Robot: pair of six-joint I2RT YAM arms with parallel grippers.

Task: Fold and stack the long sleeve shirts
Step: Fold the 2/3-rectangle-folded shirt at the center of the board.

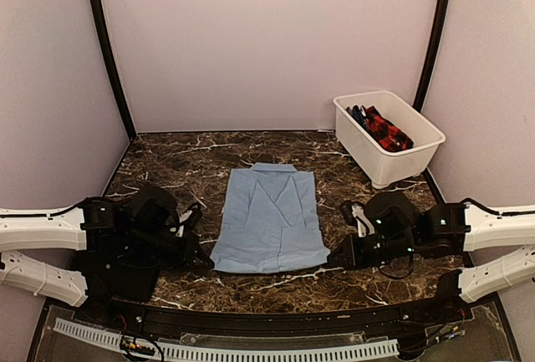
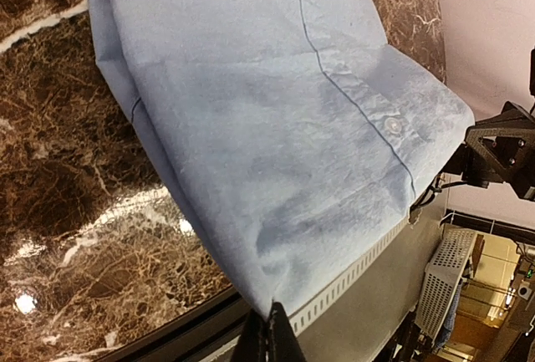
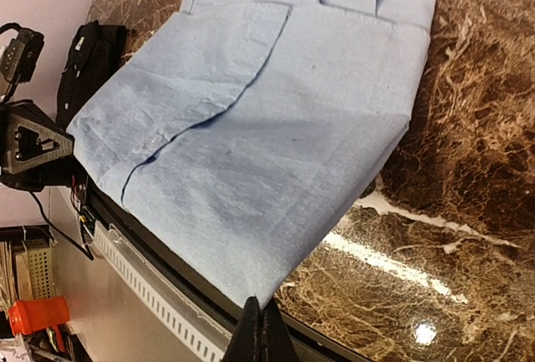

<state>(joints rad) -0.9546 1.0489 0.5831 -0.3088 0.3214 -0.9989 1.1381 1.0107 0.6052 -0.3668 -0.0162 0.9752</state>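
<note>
A light-blue long sleeve shirt (image 1: pixel 272 220) lies in the middle of the marble table with its near end held up off it, sleeves folded in, collar at the far end. My left gripper (image 1: pixel 206 263) is shut on the shirt's near left corner, which the left wrist view shows pinched between the fingers (image 2: pixel 272 333) below the blue cloth (image 2: pixel 276 128). My right gripper (image 1: pixel 333 258) is shut on the near right corner; in the right wrist view the cloth (image 3: pixel 267 153) comes to a point at the closed fingertips (image 3: pixel 262 324). A red-black checked shirt (image 1: pixel 386 130) and a dark blue one (image 1: pixel 358 114) lie in the bin.
A white plastic bin (image 1: pixel 393 157) stands at the back right of the table. The table's near edge with a perforated white strip (image 1: pixel 226 349) runs just below both grippers. Pale walls close the back and sides.
</note>
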